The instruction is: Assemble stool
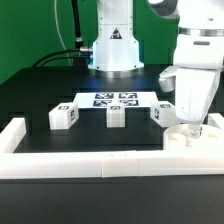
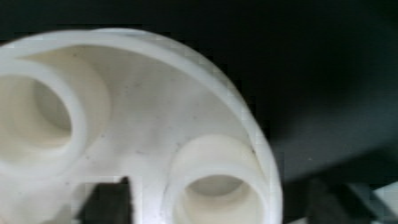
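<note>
The stool's round white seat (image 1: 177,136) lies flat at the exterior view's right, against the front rail. My gripper (image 1: 192,126) reaches straight down onto it. The wrist view's left and lower middle are filled by the seat (image 2: 134,90), with one large socket hole (image 2: 36,105) and a smaller one (image 2: 222,190). My gripper (image 2: 214,205) is open, its dark fingers (image 2: 107,200) standing apart on either side of the strip of seat that holds the smaller hole. Three short blocky legs (image 1: 63,116) (image 1: 115,116) (image 1: 160,112) lie in a row on the black table, away from the gripper.
A long white rail (image 1: 90,162) borders the table's front and the exterior view's left. The marker board (image 1: 113,100) lies flat behind the legs. The arm's base (image 1: 112,45) stands at the back.
</note>
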